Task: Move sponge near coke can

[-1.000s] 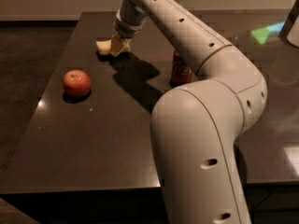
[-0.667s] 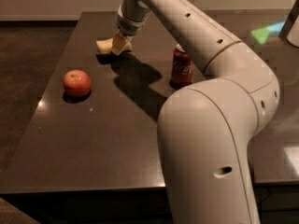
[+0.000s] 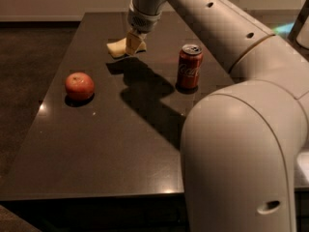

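Observation:
The sponge (image 3: 116,48), a small pale yellow block, is at the far middle of the dark table (image 3: 111,144). My gripper (image 3: 134,44) reaches down from above and is shut on the sponge's right end, holding it just over the tabletop, with its shadow beneath. The coke can (image 3: 189,66), red with white script and a silver top, stands upright to the right of the sponge and nearer to me, about one can height away from the gripper.
A round red-orange apple (image 3: 79,86) lies at the table's left side. My big white arm (image 3: 241,129) fills the right half of the view and hides that part of the table. The table's front edge (image 3: 91,193) runs along the bottom.
The gripper and sponge have shifted slightly right toward the can. The arm's elbow swung right, so the whole can now shows.

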Robot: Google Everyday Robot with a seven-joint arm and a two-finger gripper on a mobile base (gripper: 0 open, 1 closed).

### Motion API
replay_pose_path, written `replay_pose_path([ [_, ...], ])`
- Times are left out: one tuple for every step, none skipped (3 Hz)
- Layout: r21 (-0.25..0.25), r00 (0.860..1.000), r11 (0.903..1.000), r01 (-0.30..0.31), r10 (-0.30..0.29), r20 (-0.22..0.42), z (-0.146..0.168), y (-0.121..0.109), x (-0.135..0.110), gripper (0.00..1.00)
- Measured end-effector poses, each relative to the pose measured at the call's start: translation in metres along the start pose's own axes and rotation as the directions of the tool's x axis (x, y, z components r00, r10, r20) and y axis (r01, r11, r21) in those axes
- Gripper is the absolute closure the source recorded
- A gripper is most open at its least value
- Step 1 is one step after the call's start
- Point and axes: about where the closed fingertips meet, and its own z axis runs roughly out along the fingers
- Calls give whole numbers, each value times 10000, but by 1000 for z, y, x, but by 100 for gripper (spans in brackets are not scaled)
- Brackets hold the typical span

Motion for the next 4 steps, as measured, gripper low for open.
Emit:
replay_pose_path([
  [20, 9971, 9994, 354, -351, -669, -15, 2, 24, 100],
  [-92, 9894, 9981, 609, -616, -1316, -22, 2, 44, 100],
  [-381, 9781, 9964, 763, -822, -1914, -20, 4, 63, 100],
  [-665, 9672, 9940, 869, -1002, -2335, -17, 6, 76, 100],
])
